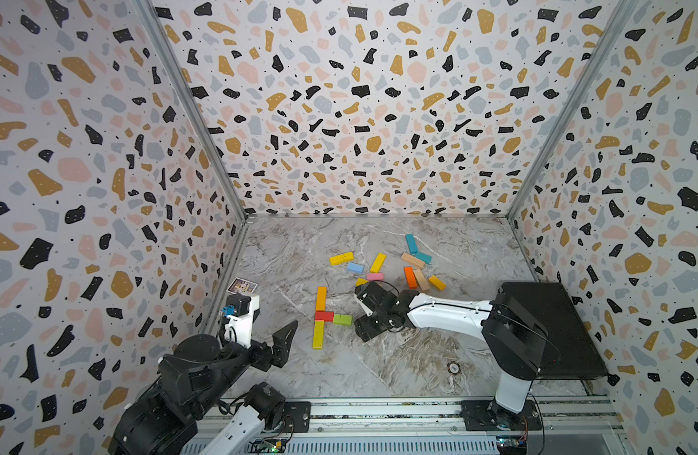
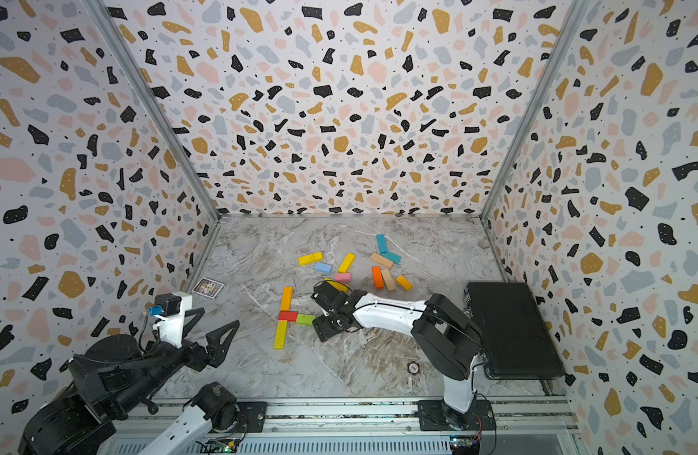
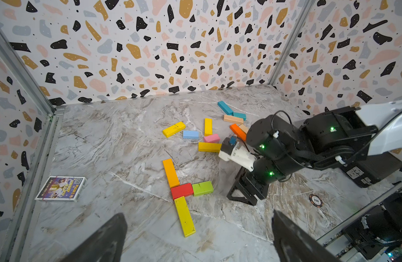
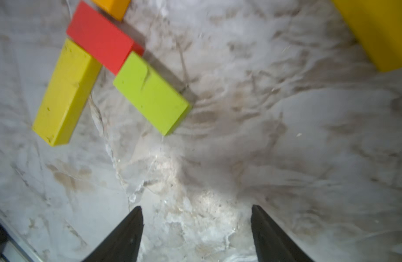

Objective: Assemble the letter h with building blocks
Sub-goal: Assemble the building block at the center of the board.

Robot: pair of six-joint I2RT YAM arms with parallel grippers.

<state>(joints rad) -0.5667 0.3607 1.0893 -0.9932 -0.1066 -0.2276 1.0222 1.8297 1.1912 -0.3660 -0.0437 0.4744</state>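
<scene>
Four building blocks lie joined on the marble table: an orange bar (image 1: pixel 321 298), a red block (image 1: pixel 324 315), a green block (image 1: pixel 342 319) to the red one's right, and a yellow bar (image 1: pixel 318 334) nearest the front. My right gripper (image 4: pixel 196 215) hangs just right of the green block (image 4: pixel 151 93), low over the bare table. It is open and holds nothing. Farther back, loose blocks are scattered: yellow (image 1: pixel 341 258), light blue (image 1: pixel 355 268), pink (image 1: pixel 375 276), teal (image 1: pixel 411 243), tan (image 1: pixel 412 260) and orange (image 1: pixel 410 277). My left gripper (image 2: pixel 211 327) stands wide open and empty at the front left.
A printed card box (image 1: pixel 241 285) lies by the left wall. A black case (image 1: pixel 552 327) fills the right side. A poker chip (image 1: pixel 453 368) sits near the front. Patterned walls close in three sides, and a metal rail (image 1: pixel 378 409) runs along the front.
</scene>
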